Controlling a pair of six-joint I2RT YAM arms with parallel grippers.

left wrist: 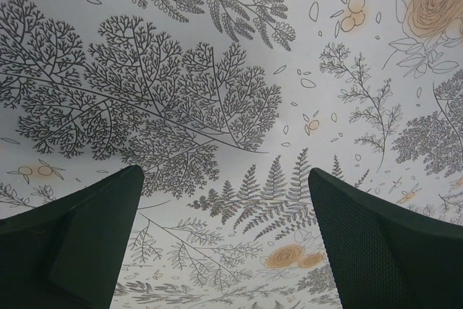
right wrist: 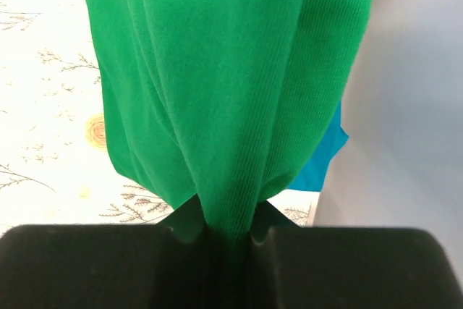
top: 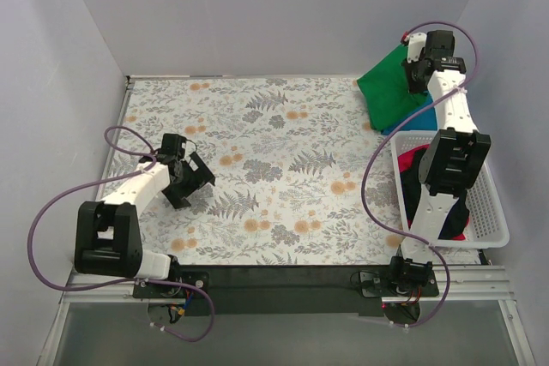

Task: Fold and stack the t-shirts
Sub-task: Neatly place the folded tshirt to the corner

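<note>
Right wrist view: the right hand [right wrist: 228, 231] is clamped on a bright green shirt [right wrist: 217, 70], bunched in long folds above a blue shirt [right wrist: 322, 157] just beyond the basket [top: 493, 212]. The left hand [top: 190, 186] stands wide apart.

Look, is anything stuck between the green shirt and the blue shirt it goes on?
Nothing visible. The right gripper pinches the green t-shirt, which overlaps the teal-blue t-shirt beneath it; nothing shows between them.

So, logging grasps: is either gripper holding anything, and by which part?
The right gripper pinches the green t-shirt by a bunched fold of its fabric; the left gripper is open, holding nothing.
</note>
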